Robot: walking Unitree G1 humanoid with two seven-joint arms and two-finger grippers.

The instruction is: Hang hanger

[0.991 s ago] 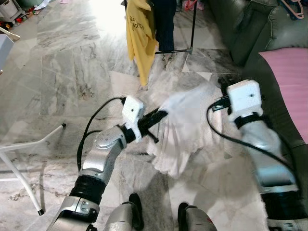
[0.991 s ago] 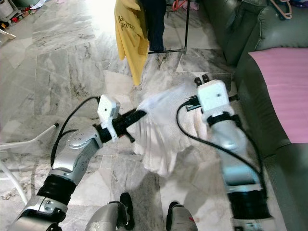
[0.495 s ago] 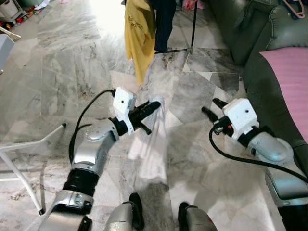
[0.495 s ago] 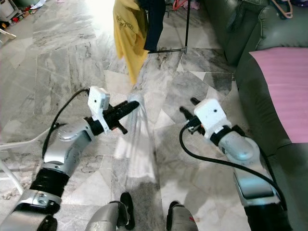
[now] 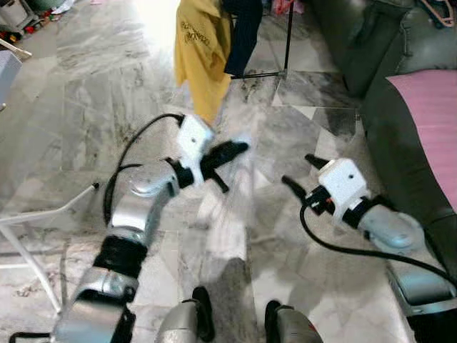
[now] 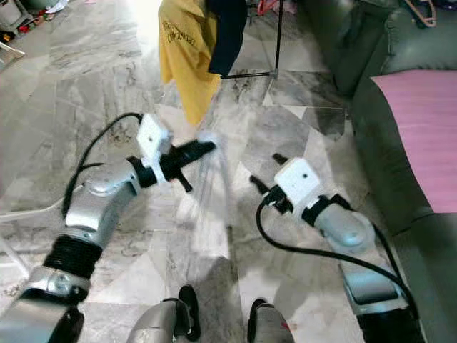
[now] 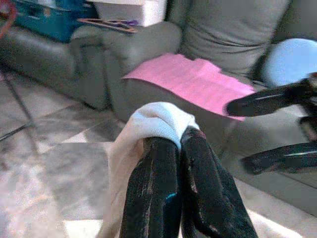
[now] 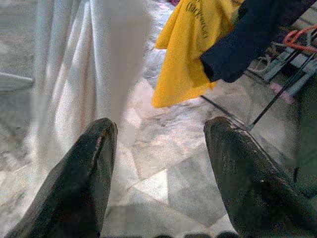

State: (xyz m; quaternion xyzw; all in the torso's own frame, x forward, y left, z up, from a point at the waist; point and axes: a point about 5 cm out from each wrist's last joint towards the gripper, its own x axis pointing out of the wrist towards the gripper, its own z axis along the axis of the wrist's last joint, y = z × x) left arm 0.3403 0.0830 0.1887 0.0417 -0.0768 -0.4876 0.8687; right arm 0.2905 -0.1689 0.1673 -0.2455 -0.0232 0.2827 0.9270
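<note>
My left gripper is shut on the top of a white garment, which hangs blurred toward the marble floor. In the left wrist view the fingers pinch a bunched white fold. My right gripper stands open, low and to the right of the garment, apart from it. The right wrist view looks between its spread fingers at the marble floor, with the white garment off to the left. A pink hanger lies on top of the sofa at the far right.
A black clothes rack ahead carries a yellow shirt and a dark blue garment. A grey sofa with a pink cloth borders the right. A white stand leg lies at the left.
The right gripper has left the garment and dropped down and away, open. The garment, spread wide before, now hangs narrow from the left gripper alone, which has shifted slightly toward the rack.
</note>
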